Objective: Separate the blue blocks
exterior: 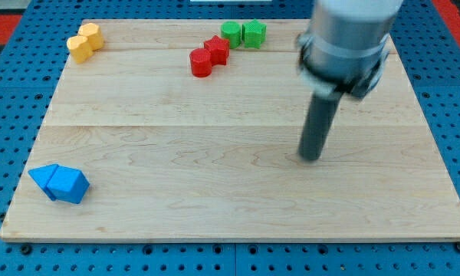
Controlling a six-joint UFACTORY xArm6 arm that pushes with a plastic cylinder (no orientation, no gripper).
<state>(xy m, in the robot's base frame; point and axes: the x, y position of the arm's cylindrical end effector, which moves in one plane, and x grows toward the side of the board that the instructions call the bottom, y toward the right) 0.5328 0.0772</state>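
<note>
Blue blocks (pixel 59 183) are jammed together touching at the view's bottom left of the wooden board (pixel 230 192), one triangular piece and one chunky one as far as I can tell. My tip (pixel 311 158) is way off to the view's right, touching nothing, and it's just a bare rod, so no pincer to clench or release. They look light, stiff, probably slidey on the wood. I'd push into the seam between them, low and slow, or one might spin.

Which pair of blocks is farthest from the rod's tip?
The yellow blocks, alone at the board's top left; my tip sits right of centre, nearer the others.
</note>
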